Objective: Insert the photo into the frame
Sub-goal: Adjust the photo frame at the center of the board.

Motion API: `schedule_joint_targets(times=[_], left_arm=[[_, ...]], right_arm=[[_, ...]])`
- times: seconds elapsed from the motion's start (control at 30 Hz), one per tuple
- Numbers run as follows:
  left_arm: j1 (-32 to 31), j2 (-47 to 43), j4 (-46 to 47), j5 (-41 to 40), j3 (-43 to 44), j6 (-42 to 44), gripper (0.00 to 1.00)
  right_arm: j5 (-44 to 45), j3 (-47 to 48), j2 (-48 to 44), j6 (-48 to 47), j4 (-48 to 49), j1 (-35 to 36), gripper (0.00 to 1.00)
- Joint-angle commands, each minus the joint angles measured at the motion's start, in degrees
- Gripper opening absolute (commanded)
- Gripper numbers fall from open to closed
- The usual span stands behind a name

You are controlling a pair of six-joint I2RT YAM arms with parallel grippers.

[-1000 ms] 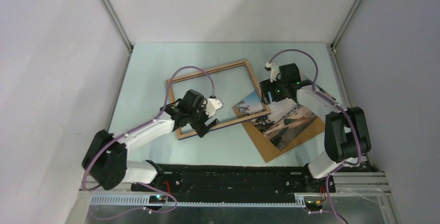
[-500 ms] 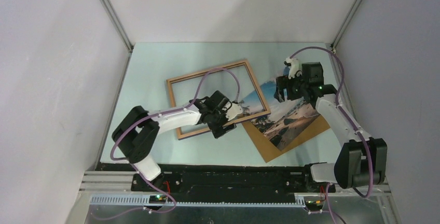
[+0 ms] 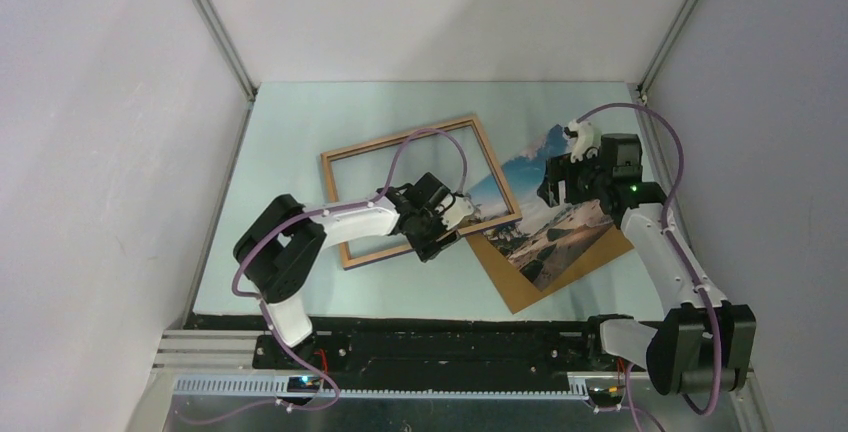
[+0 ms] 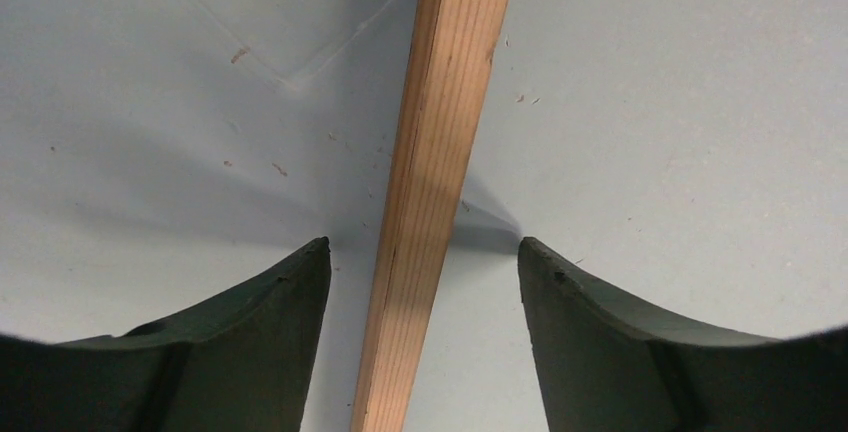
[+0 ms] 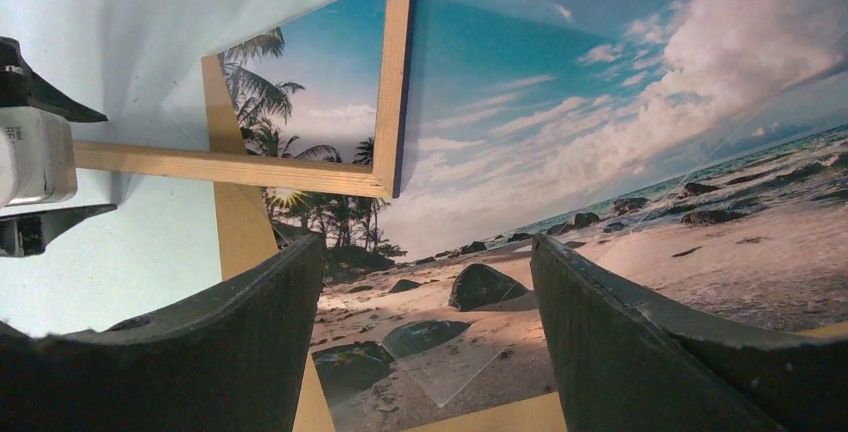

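While I watch from the overhead camera, the large rectangular picture frame with its thin light-wood border and clear pane (image 3: 400, 139) lies flat on the pale blue table (image 3: 300, 122), turned at a slant. The thin rectangular beach print with palm trees, blue sky and white clouds (image 3: 560, 227) lies face up just right of the frame. It rests on a flat brown backing board (image 3: 515, 287), and the frame's near right corner overlaps its left end.

My left gripper (image 3: 447, 224) is down at the frame's near rail, close to that corner. On its wrist camera the wooden rail (image 4: 435, 132) runs between the two dark fingers (image 4: 280, 302). They are spread wide with a gap on each side of the rail, so nothing is gripped.

My right gripper (image 3: 553, 184) hovers over the far end of the print. Its wrist view looks down on sky and surf (image 5: 600, 102), with palms showing through the pane inside the frame's corner (image 5: 400, 72). Its fingers (image 5: 600, 312) are parted too, and I see nothing pinched between them. From overhead, the print's far corner looks raised off the table beside that gripper, though I cannot tell for sure.
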Motion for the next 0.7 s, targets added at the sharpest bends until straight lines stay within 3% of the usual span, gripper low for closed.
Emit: schedule_joint_targets(times=[0.0, 0.27, 0.5, 0.67], left_arm=[[-0.3, 1.6, 0.4, -0.1, 1.2, -3.0, 0.70], [-0.3, 2.3, 0.4, -0.8, 1.0, -5.9, 0.43], [0.8, 1.8, 0.3, 0.8, 1.2, -8.5, 0.28], [2.2, 1.2, 0.1, 1.4, 1.4, -10.1, 0.12]], right_arm=[[-2.6, -0.6, -1.8, -0.2, 1.3, -1.5, 0.80], [-4.4, -1.3, -3.2, 0.2, 1.5, -3.5, 0.80], [-5.9, -1.8, -3.7, 0.3, 1.6, -5.8, 0.80], [-6.2, -1.8, -3.2, 0.2, 1.6, -6.0, 0.80]])
